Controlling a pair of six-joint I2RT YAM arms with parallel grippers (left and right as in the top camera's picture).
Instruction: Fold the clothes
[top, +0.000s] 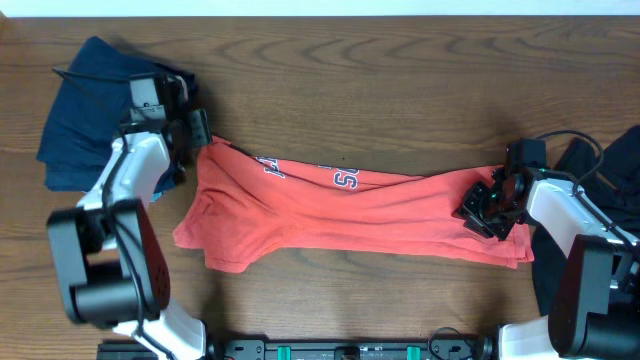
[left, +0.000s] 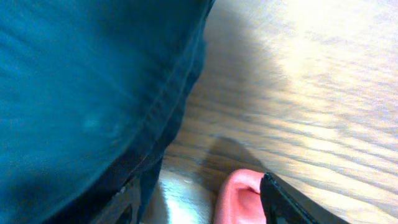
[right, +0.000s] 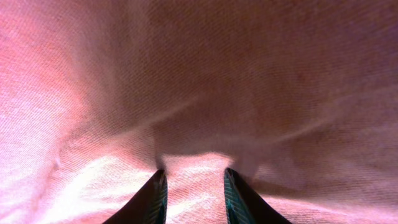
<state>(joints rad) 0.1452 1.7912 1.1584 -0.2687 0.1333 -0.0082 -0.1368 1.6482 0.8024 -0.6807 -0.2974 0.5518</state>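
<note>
A coral-red T-shirt (top: 350, 215) lies stretched in a long band across the middle of the table, its lettering showing along the far edge. My left gripper (top: 200, 128) hovers at the shirt's upper left corner. In the left wrist view that gripper (left: 198, 186) is open, and a small lobe of the coral shirt (left: 239, 194) lies against the inside of its right finger. My right gripper (top: 487, 208) rests on the shirt's right end. In the right wrist view this gripper (right: 194, 174) has its fingers apart, tips down on the coral cloth (right: 199, 81), which fills the frame.
A navy garment (top: 85, 120) lies bunched at the far left, right beside the left gripper, and fills the left of the left wrist view (left: 74, 93). A black garment (top: 615, 160) sits at the right edge behind the right arm. Bare wooden table (top: 400, 80) lies beyond the shirt.
</note>
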